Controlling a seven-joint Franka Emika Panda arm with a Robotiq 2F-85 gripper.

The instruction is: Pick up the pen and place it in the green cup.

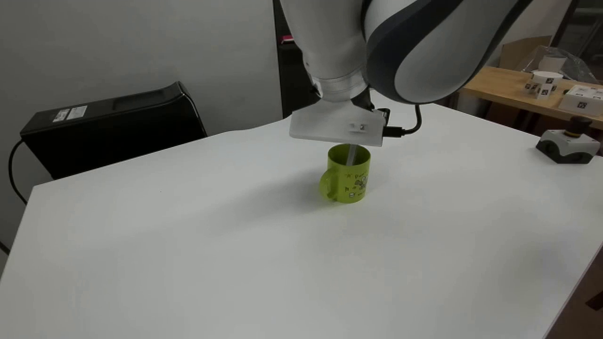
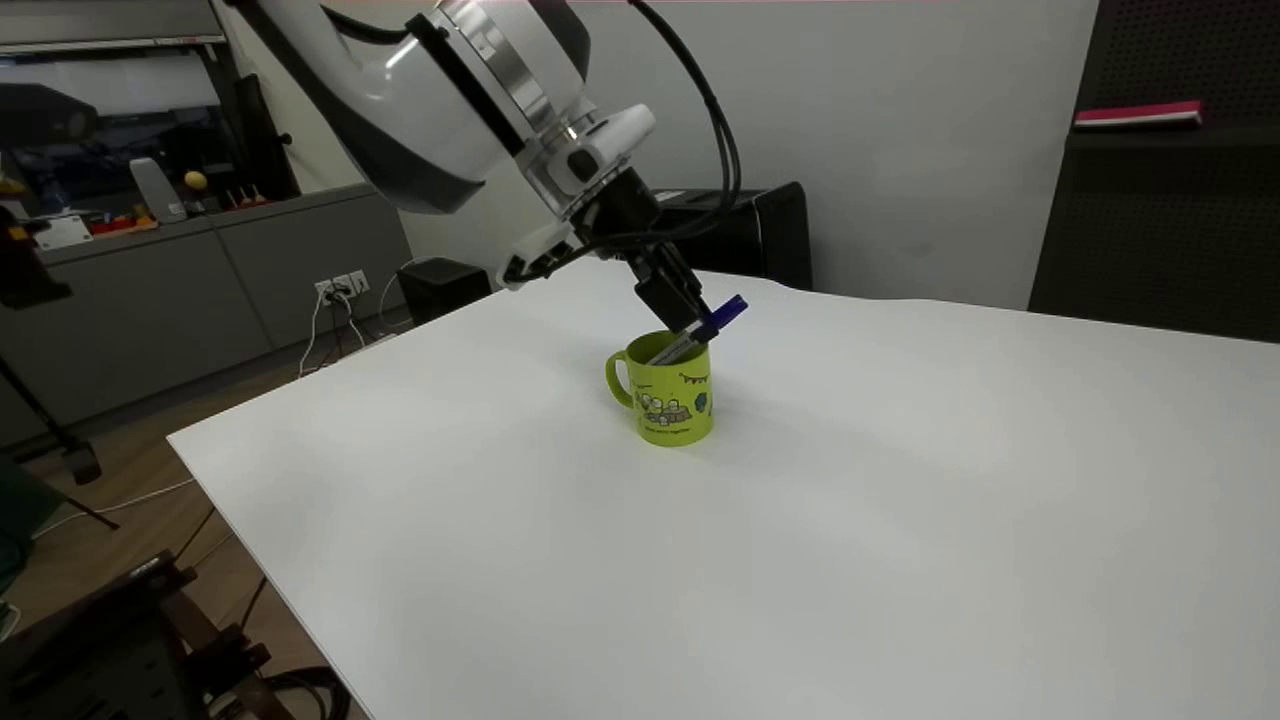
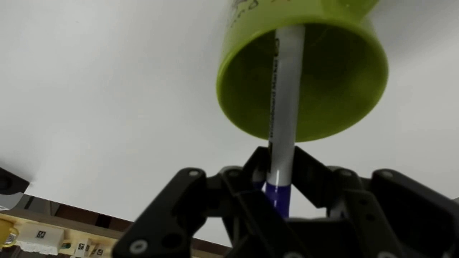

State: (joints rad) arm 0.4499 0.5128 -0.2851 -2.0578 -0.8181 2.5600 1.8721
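The green cup [image 2: 672, 405] stands upright on the white counter [image 2: 900, 520], with its handle to the left in both exterior views and small drawings printed on its side. The pen [image 3: 285, 104] slants into the cup's mouth: the lower part of its whitish barrel is inside, while the blue end juts up and out past the rim. The tip is hidden by the cup's wall, so whether it touches the bottom cannot be told.

The gripper [image 3: 281, 163] is tilted, just beside the rim, and its jaws pinch the barrel close to the blue part, one on either side in the wrist view. Whether they touch the cup cannot be made out.

In an exterior view, a black case [image 1: 113, 127] stands beyond the counter's edge, and a small box [image 1: 567, 147] with a dark knob sits on the counter, well apart from the cup.
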